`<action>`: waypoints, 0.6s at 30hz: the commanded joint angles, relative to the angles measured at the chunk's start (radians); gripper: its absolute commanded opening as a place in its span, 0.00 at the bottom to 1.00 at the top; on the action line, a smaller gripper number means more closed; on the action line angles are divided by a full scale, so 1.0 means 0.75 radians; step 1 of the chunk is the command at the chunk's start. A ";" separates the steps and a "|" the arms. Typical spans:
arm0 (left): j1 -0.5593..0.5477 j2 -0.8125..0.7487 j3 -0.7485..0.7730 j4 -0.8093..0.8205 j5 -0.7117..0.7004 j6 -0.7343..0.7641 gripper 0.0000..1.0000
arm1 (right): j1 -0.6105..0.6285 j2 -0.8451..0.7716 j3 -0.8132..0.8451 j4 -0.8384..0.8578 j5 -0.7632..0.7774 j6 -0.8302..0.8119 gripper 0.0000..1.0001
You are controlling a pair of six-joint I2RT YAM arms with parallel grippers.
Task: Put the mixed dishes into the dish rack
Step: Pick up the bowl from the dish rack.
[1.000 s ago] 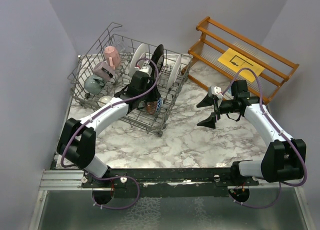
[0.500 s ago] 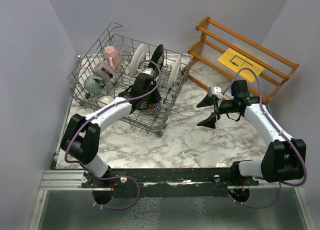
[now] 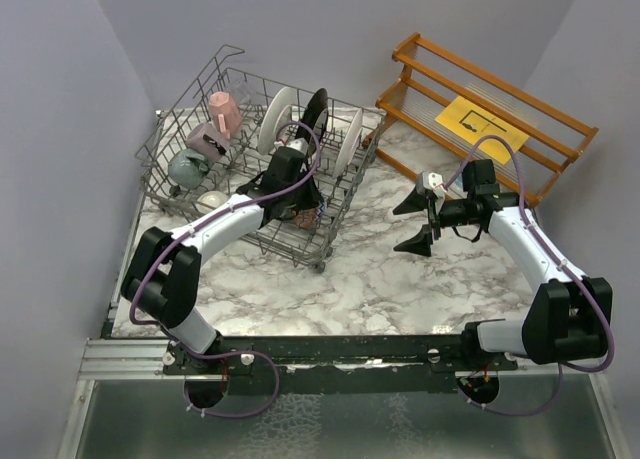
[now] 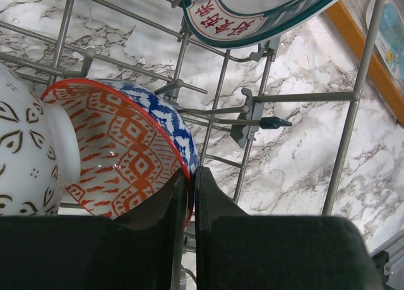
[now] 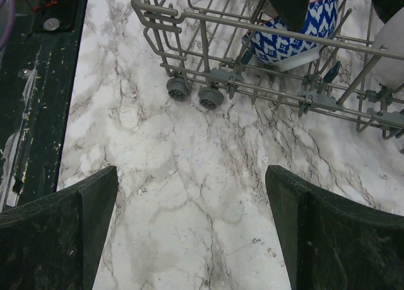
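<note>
- Red and blue patterned bowl (image 4: 120,145) sits tilted on its side inside the dish rack (image 3: 290,244), near the rack's front right corner, its red inside facing my left wrist camera.
- My left gripper (image 4: 189,173) reaches into the rack from above, and its two fingers are drawn narrow onto the bowl's rim, one on the red inside and one on the blue outside.
- Just beside the bowl, on its left in the wrist view, I see a white bowl with dark markings (image 4: 25,151); the two look to be touching.
- Above them a plate with red characters (image 4: 252,12) stands on edge between the wires.
- From overhead, a white plate (image 3: 277,114) stands upright behind the left gripper.
- On the rack's left side are a pink mug (image 3: 225,109), a mauve mug (image 3: 205,139) and a grey-teal mug (image 3: 188,167).
- My right gripper (image 5: 189,176) hangs over the marble table (image 3: 400,279), well apart from the rack, fingers spread wide with nothing between them.
- Its camera looks past the fingers at the rack's small wheels (image 5: 189,91).
- A wooden shelf (image 3: 420,54) with a yellow sheet (image 3: 480,124) stands at the far right.
</note>
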 commanded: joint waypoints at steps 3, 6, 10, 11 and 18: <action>-0.006 -0.102 0.027 0.131 0.110 -0.059 0.00 | -0.011 -0.030 -0.013 -0.007 -0.009 -0.024 1.00; -0.001 -0.128 0.041 0.141 0.142 -0.081 0.00 | -0.011 -0.033 -0.014 -0.008 -0.009 -0.025 1.00; 0.003 -0.158 0.045 0.152 0.155 -0.107 0.00 | -0.011 -0.033 -0.014 -0.010 -0.008 -0.027 1.00; 0.003 -0.164 0.045 0.157 0.156 -0.109 0.00 | -0.011 -0.033 -0.013 -0.010 -0.008 -0.028 1.00; 0.019 -0.200 0.022 0.214 0.216 -0.154 0.00 | -0.011 -0.033 -0.013 -0.010 -0.009 -0.029 1.00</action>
